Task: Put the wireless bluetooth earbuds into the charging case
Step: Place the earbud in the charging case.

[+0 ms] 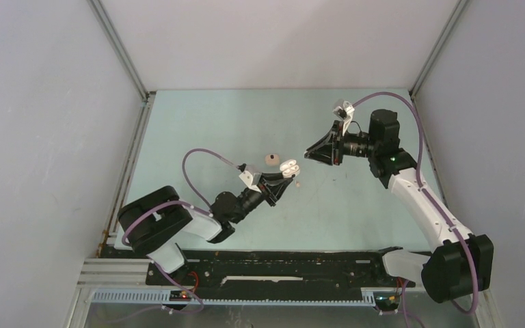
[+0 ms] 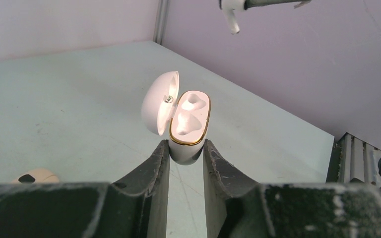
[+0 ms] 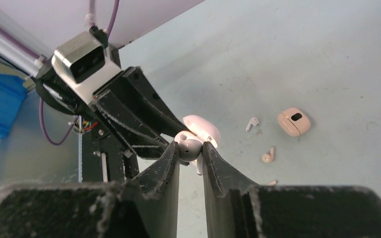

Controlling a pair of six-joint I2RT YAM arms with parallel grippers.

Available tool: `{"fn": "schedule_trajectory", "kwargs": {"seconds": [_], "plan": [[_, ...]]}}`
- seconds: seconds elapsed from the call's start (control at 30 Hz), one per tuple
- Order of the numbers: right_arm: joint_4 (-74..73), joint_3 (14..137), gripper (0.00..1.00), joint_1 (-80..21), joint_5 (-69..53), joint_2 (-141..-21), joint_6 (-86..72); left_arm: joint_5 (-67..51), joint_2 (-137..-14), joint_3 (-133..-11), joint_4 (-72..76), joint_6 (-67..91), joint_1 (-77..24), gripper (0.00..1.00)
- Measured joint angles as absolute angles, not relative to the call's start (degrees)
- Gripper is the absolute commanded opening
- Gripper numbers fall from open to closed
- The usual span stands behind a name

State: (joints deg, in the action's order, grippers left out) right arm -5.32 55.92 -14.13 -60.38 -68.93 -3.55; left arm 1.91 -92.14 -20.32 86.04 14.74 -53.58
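My left gripper (image 2: 186, 148) is shut on a white charging case (image 2: 188, 121) with a gold rim. Its lid (image 2: 159, 101) stands open and both sockets are empty. It also shows in the top view (image 1: 288, 167). My right gripper (image 3: 191, 150) is shut on a white earbud (image 3: 189, 148), held above and to the right of the case; the bud shows at the top of the left wrist view (image 2: 231, 15). On the table lie another white earbud (image 3: 251, 123), a tan earbud (image 3: 268, 156) and part of a second tan one (image 3: 272, 182).
A closed tan case (image 3: 293, 121) lies on the table beyond the loose buds; it also shows in the top view (image 1: 271, 160) and the left wrist view (image 2: 35, 175). Grey walls enclose the table on three sides.
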Motion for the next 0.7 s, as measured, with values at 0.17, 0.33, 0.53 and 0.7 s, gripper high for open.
{"fn": "schedule_trajectory", "kwargs": {"seconds": [0.17,0.33,0.53,0.7], "plan": [[-0.71,54.85,0.16,-14.74,-56.8,-68.86,-9.23,6.09,-91.24,-20.86,85.56,12.4,-55.99,0.0],[2.87,54.81,0.16,-16.49,-53.6,-68.9,-11.81,9.13,-90.37,-22.63,85.23,11.51,-56.97,0.0],[6.17,54.78,0.16,-18.35,-52.03,-69.43,-12.43,11.03,-90.0,-24.58,84.4,12.75,-57.12,0.0],[7.05,54.78,0.16,-19.73,-50.94,-69.65,-11.29,11.44,-90.0,-25.3,83.88,15.59,-57.17,0.0]]}}
